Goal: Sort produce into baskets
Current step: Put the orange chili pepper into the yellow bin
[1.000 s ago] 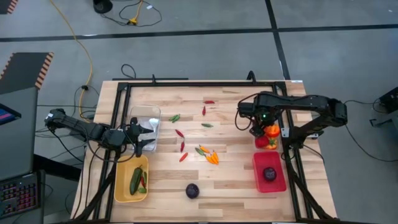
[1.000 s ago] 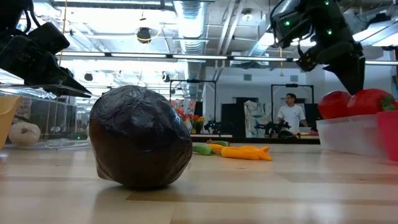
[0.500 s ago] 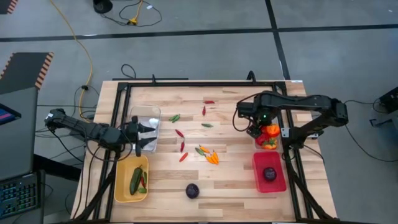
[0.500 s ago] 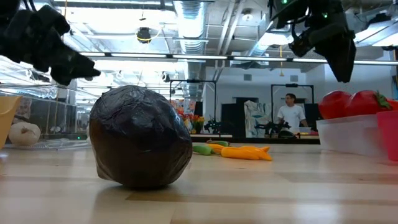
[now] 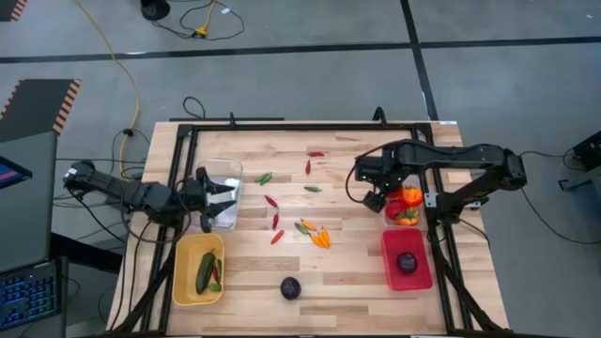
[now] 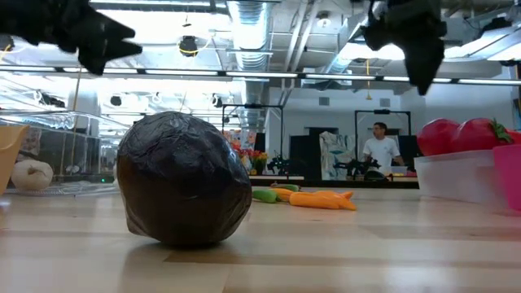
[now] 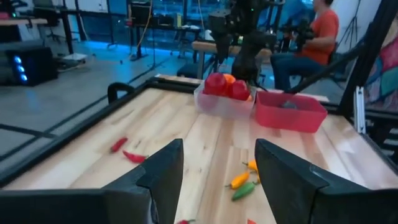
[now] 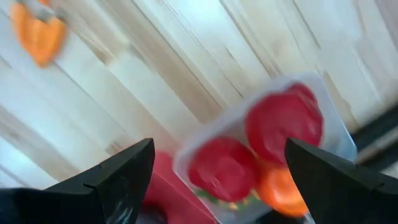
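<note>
Left gripper [image 5: 214,199] hangs over the clear bin [image 5: 223,172] at the table's 9 o'clock edge, fingers [image 7: 163,168] parted halfway, holding nothing. The yellow bin [image 5: 184,282] sits at 7 o'clock with a green vegetable [image 5: 204,271] and a red chilli [image 5: 216,273] inside. At 6 o'clock lies the dark purple round [image 5: 291,288]. Loose chillies [image 5: 273,201] scatter around centre, and an orange and green cluster [image 5: 316,234] lies just past them. Right gripper [image 5: 375,199] hovers at 3 o'clock, just beside a second clear bin [image 8: 339,130] of red tomatoes [image 8: 283,118] and orange peppers [image 5: 410,196], spread wide and empty. The red bin [image 5: 390,272] at 4 o'clock holds another purple round [image 5: 407,263].
</note>
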